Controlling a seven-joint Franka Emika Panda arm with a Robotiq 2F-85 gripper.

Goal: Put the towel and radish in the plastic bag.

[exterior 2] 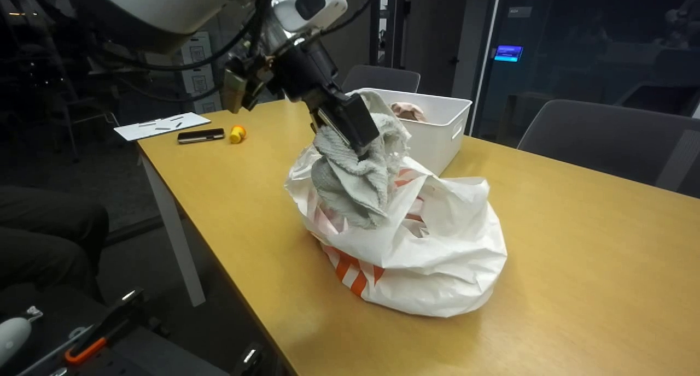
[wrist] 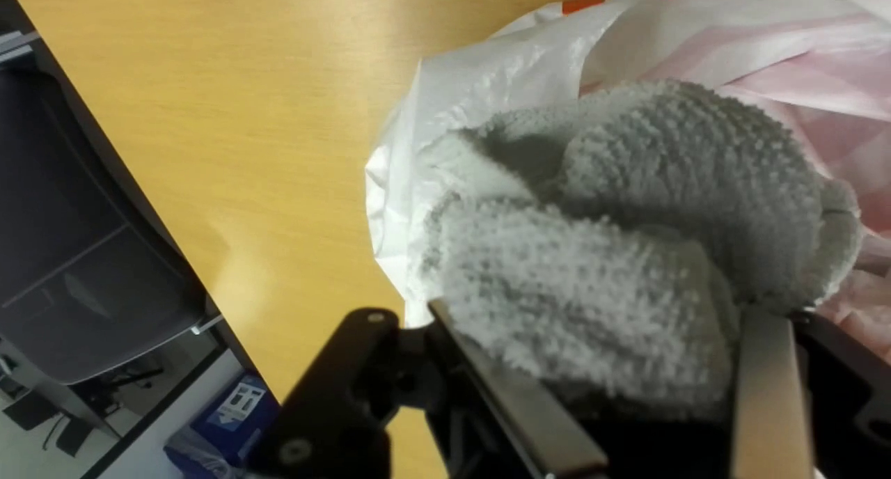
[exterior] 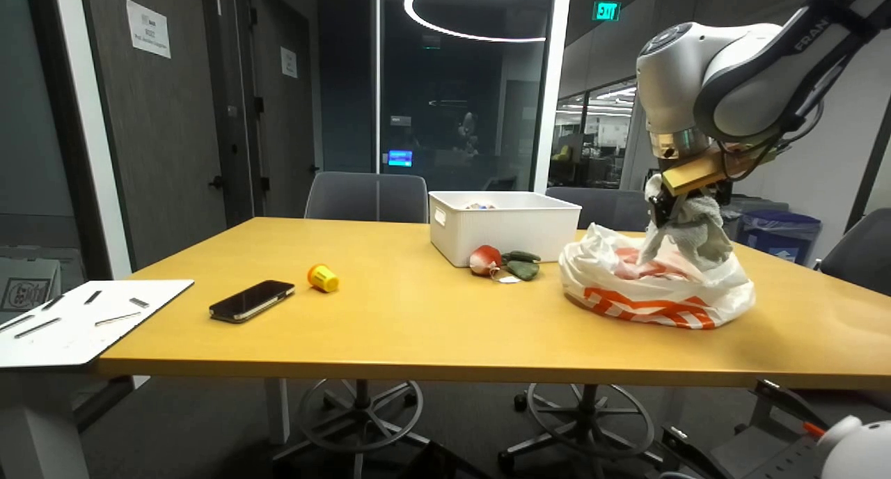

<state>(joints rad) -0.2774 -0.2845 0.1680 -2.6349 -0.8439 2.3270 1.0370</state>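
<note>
Gripper (wrist: 602, 314) and towel (wrist: 592, 273): nearest the wrist camera; the jaws clasp the grey, nubby cloth, which bulges between them.

Towel position: above the mouth of the plastic bag (exterior 2: 437, 277), with loose folds hanging down at the opening in both exterior views; whether the lowest fold touches the plastic cannot be told.

Plastic bag: white with orange print, slumped on the table (exterior: 418, 326), mouth upward, pinkish patches showing within.

Radish (exterior: 485, 260): outside the bag, on the table; red above, paler below; dark green pieces (exterior: 522, 267) lie just beside it, with a small white tag (exterior: 509, 279) in front; whether these are joined to it is unclear.

White box (exterior: 505, 234): just behind the radish in an exterior view, open-topped; a pinkish item (exterior 2: 409, 112), too obscured to name, shows inside.

Table, farther out: small yellow-and-orange container (exterior: 324, 278) near a phone (exterior: 252, 301) lying flat, dark face up; beyond these, a white sheet (exterior: 150, 296) with short dark shapes on it.

Arm (exterior: 738, 89): white and grey, entering at the upper right in an exterior view and ending in the gripper.

Room: chairs (exterior: 365, 199) along the table's far side; blue bin (exterior: 779, 230) farther off; lit green exit sign (exterior: 606, 10) high up.
</note>
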